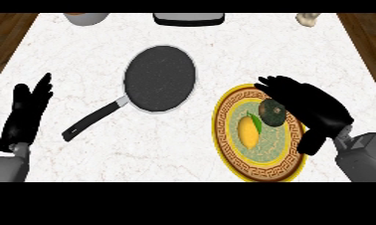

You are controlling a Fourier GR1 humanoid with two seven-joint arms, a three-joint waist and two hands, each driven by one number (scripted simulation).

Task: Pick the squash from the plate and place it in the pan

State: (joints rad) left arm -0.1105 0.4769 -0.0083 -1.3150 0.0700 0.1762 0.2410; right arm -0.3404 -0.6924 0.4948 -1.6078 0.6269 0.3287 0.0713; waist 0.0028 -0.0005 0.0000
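Note:
A dark green round squash (273,111) lies on the upper right part of a yellow-rimmed patterned plate (229,150), beside a yellow fruit with a green leaf (248,129). My right hand (312,107) hovers over the plate's right side, fingers straight and open, just right of and above the squash. A dark pan (160,78) with a black handle (94,121) sits left of the plate, with nothing in it. At the left edge my left hand (26,112) rests open, fingers up.
Along the far counter edge stand a pale bowl (86,17), a dark tray-like object (188,18) and a small beige item (308,18). Wooden floor shows beyond both counter sides.

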